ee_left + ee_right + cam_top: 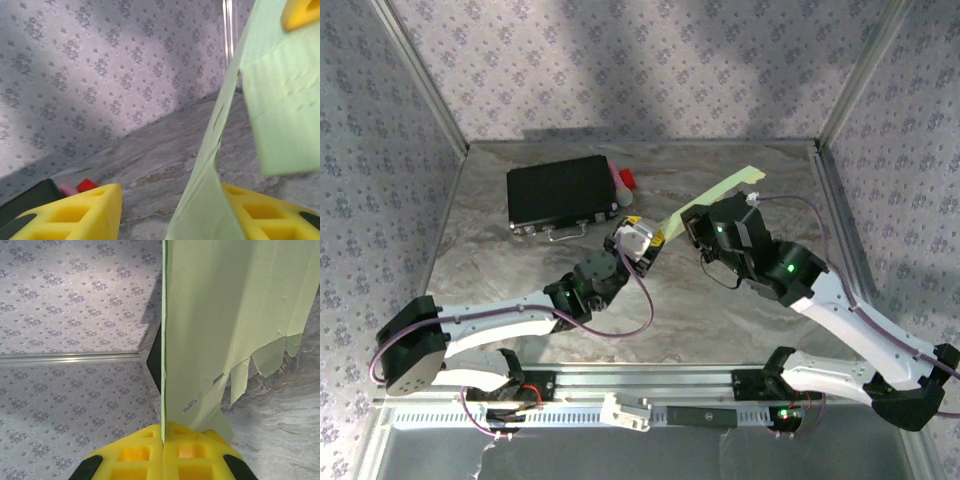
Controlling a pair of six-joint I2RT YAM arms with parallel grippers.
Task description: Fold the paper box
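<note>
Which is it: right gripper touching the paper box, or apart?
Touching. Right wrist view shows the right gripper shut on the paper box, card pinched between its pads.

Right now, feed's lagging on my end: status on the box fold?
Right gripper shut on the paper box, unfolded sheet, held up. Left gripper open astride its edge. Black case back-left, clear of both.

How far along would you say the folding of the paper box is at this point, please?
Early. Done: the paper box is up off the table, held on edge as an open sheet. In hand: the right end effector pinches one edge, and the left end effector straddles the card, fingers apart, not clamping. Left: no box shape shows, so the panels and tabs likely all remain to fold.
</note>
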